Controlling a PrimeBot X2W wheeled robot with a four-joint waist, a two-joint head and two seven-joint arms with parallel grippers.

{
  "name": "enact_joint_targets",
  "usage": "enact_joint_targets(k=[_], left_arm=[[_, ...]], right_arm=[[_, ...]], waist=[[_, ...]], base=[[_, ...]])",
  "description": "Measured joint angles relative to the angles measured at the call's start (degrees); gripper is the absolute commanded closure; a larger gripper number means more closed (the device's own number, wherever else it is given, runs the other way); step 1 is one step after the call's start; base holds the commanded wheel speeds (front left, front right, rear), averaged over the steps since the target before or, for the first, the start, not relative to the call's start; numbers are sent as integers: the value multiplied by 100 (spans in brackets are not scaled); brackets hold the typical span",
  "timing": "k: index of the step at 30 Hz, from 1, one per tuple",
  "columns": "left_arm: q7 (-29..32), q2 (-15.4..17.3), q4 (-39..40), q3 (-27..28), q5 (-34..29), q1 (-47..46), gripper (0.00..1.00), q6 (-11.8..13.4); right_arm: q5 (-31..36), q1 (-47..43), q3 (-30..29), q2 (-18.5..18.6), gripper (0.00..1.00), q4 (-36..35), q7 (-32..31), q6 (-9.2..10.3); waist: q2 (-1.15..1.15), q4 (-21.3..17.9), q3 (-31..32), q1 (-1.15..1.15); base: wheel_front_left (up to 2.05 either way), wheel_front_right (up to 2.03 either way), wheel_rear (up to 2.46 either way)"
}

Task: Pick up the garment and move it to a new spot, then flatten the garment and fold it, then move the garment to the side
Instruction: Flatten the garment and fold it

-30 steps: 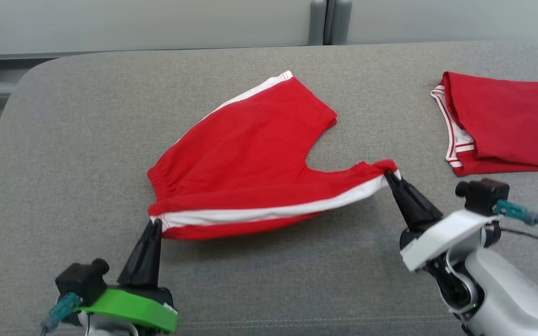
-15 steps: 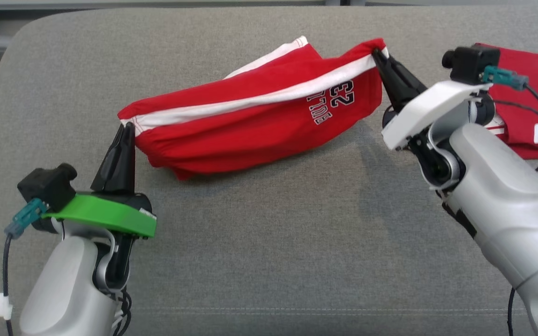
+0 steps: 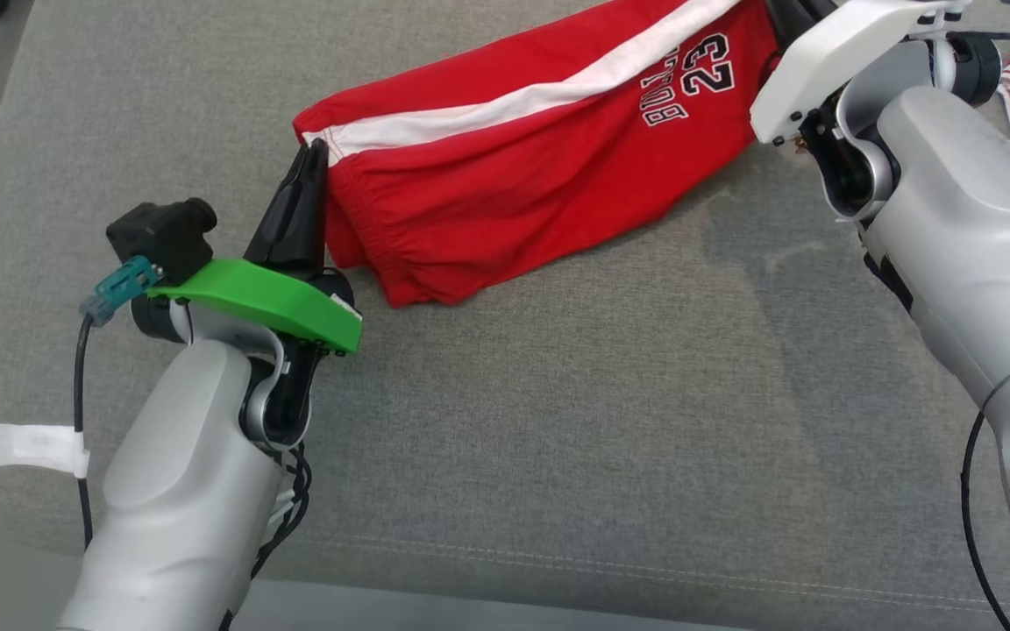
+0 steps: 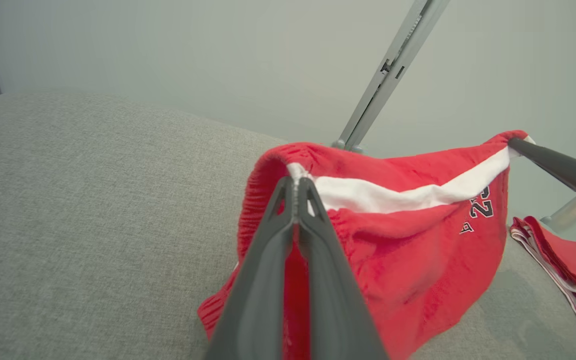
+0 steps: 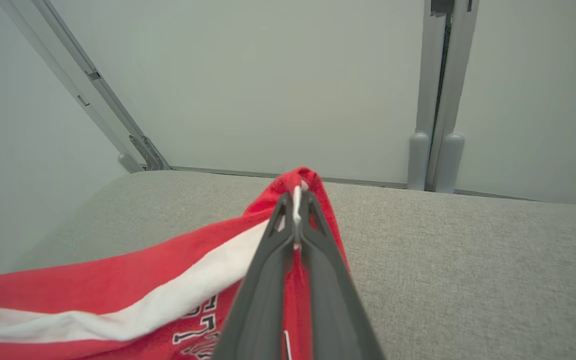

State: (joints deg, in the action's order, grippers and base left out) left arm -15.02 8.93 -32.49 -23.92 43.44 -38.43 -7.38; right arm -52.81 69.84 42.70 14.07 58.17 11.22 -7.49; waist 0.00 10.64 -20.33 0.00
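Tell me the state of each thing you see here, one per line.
red shorts: lifted, stretched between both tools, lower part sagging.
left tool: shut on the red shorts' waistband corner.
right tool: shut on the red shorts' leg corner.
second red garment: folded, lying on the grey surface.

My left gripper sits at the upper left, its dark fingers pressed together on one end of the garment. The green wrist plate and pale left forearm slope down behind it. My right gripper pinches the other end, with the right forearm stretched far forward.
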Motion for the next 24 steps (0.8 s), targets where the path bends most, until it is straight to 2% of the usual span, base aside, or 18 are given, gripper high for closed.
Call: enact_joint_targets(k=[10,22,23,24], left_arm=[[-1,-286,-293,-126,90,-471,100,0],[-1,-446,-463,-64,88,-621,100,0],[-1,-449,-463,-51,82,-634,100,0],[-1,-453,-463,-34,69,-643,100,0]], right_arm=[[-1,534,318,-110,100,817,155,0],[-7,689,500,-122,100,1106,330,0],[-7,698,521,-124,95,1110,336,0],[-7,711,543,-126,68,1111,347,0]], waist=[[0,342,-501,0],[0,595,-838,1],[0,593,-848,1],[0,590,-854,1]], base=[[0,0,0],[0,0,0],[0,0,0],[0,0,0]])
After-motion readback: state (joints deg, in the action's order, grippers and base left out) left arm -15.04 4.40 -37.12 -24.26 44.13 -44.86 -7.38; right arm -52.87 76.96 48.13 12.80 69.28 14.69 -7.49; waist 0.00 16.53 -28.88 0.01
